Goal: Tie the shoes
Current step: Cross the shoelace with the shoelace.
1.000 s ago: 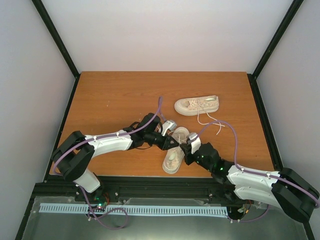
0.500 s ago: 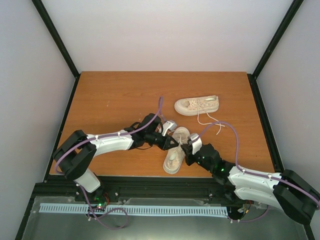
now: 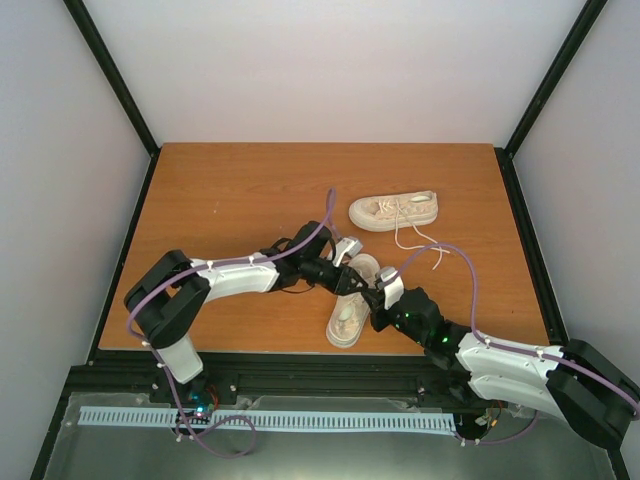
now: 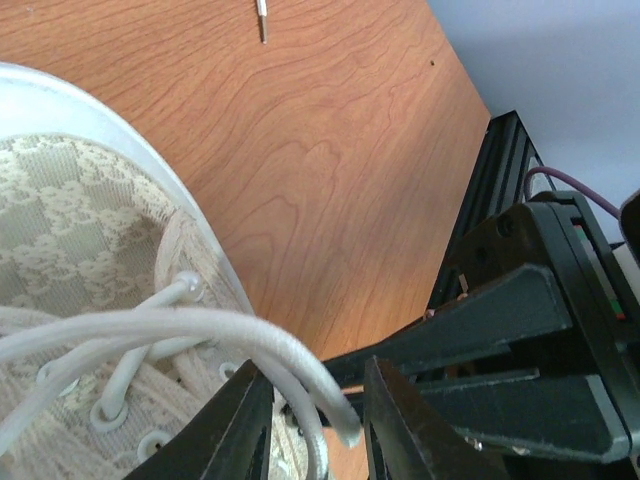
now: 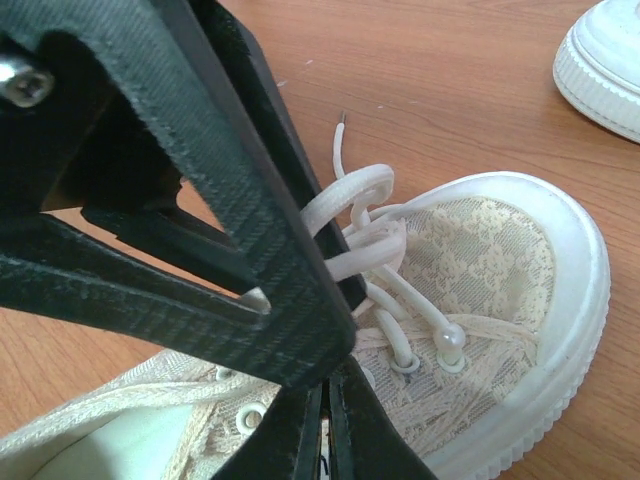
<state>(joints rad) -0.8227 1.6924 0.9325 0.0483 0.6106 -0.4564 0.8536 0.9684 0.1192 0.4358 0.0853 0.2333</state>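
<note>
White lace (image 4: pixel 200 330) over near shoe (image 4: pixel 80 220), loose between parted left claw (image 4: pixel 312 420), right claw (image 5: pixel 325 430) closed: pinch low, keep taut.

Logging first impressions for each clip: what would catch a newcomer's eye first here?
Both arms crowd over one cream low-top canvas sneaker at the wooden table's near edge. A white lace loop lies between the left arm's fingers, and the right arm's fingers are shut close by. A second matching sneaker sits apart toward the far right, its laces trailing loose.
</note>
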